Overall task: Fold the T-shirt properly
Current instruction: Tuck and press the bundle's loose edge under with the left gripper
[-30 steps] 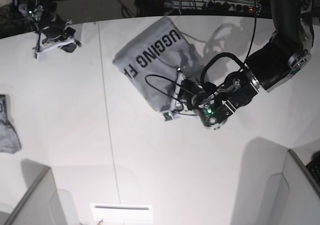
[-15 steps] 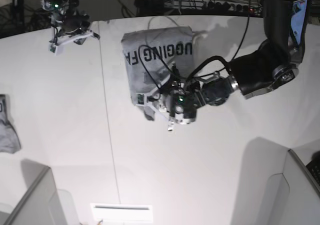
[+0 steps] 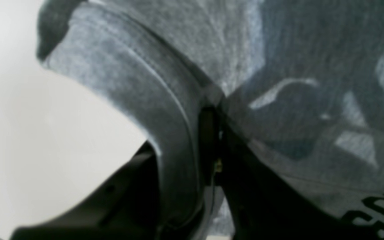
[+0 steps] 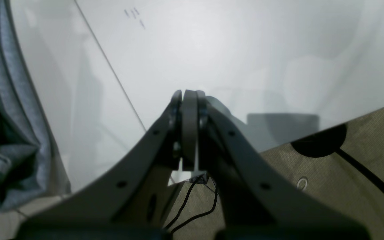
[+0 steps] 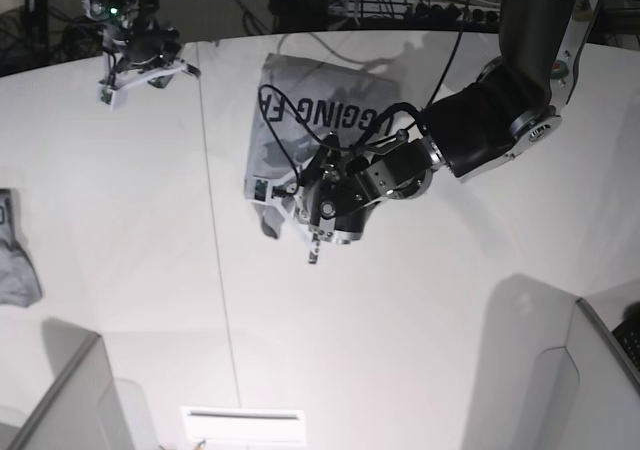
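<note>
Left claw [image 3: 208, 146]: black jaws together, clamped on a thick folded hem of the large heather-grey cotton T-shirt [image 3: 278, 66]. The fabric ridge runs up between the jaws, with more grey cloth draped over and beyond them; black block lettering shows at the lower right of the wrist view. In the base view the left claw [image 5: 285, 192] sits at the shirt's near-left corner.

The T-shirt [image 5: 320, 120] lies as a folded block on the white bench [image 5: 420, 300], close to the far edge, roughly mid-width, lettering face up along its far part. A small flap hangs off its near-left corner, touching the bench.

Right claw [image 4: 189, 100]: black jaws pressed together, nothing between them, over bare bench near the far-left corner [image 5: 140, 65]. Well apart from the shirt; a bunched grey edge shows at the left of the right wrist view.

Small grey cloth bundle [image 5: 15, 260] at the bench's left edge, well apart from both claws.
</note>
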You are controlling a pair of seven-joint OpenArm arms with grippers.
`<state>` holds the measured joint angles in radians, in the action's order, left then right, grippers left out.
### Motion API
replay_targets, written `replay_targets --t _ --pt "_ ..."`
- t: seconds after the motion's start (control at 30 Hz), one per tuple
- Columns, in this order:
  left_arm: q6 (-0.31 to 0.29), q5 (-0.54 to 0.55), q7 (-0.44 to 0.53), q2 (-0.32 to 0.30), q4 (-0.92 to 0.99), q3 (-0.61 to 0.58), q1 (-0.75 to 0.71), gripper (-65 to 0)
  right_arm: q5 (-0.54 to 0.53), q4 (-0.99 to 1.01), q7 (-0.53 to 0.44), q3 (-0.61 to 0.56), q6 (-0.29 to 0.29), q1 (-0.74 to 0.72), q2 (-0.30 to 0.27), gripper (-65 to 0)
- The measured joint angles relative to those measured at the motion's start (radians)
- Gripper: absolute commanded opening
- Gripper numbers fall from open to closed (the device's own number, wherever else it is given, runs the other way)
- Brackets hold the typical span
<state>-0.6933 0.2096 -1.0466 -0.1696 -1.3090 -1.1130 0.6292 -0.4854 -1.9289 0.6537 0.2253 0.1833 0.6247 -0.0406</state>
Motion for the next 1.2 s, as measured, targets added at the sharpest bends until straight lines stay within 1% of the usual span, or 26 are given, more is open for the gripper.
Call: replay_targets --t 0.13,0.2,0.23,0.3,0.47,0.53,0.67,0.73,0.8,0.97,1.2 --pt "0.0 0.007 0.015 0.006 0.055 0.006 0.009 -65.0 0.0 0.0 0.0 0.0 0.0 0.0 0.0 -65.0" --pt "-0.002 0.032 0.033 0.015 0.111 0.015 0.024 -65.0 0.0 0.0 0.0 0.0 0.0 0.0 0.0 -65.0" --pt "-0.011 0.04 0.042 0.019 0.134 0.032 0.027 -65.0 0.0 0.0 0.0 0.0 0.0 0.0 0.0 -65.0" --pt "-0.011 0.045 0.046 0.019 0.156 0.077 0.021 -65.0 0.0 0.0 0.0 0.0 0.0 -0.002 0.0 -65.0" --pt "-0.011 0.032 0.031 0.032 0.171 0.117 0.018 -65.0 0.0 0.0 0.0 0.0 0.0 -0.008 0.0 -65.0" --pt "-0.011 0.032 0.03 0.039 0.183 0.118 0.017 -65.0 0.0 0.0 0.0 0.0 0.0 -0.008 0.0 -65.0" --pt "-0.014 0.018 0.006 0.097 0.267 0.123 0.034 -65.0 -0.003 -0.001 0.0 0.0 0.0 -0.008 0.003 -65.0" --pt "-0.012 0.004 0.0 0.115 0.288 0.124 0.038 -65.0 -0.003 -0.001 0.0 0.0 0.0 -0.006 0.001 -65.0" --pt "-0.011 0.005 0.0 0.118 0.291 0.124 0.039 -65.0 -0.003 -0.001 0.0 -0.002 0.0 -0.003 0.0 -65.0" --pt "-0.011 -0.019 -0.013 0.135 0.295 0.124 0.037 -65.0 -0.005 -0.002 -0.003 -0.049 0.0 0.006 0.003 -65.0" --pt "-0.011 -0.007 -0.012 0.132 0.295 0.124 0.038 -65.0 -0.003 -0.002 -0.004 -0.073 0.0 0.006 0.0 -65.0"
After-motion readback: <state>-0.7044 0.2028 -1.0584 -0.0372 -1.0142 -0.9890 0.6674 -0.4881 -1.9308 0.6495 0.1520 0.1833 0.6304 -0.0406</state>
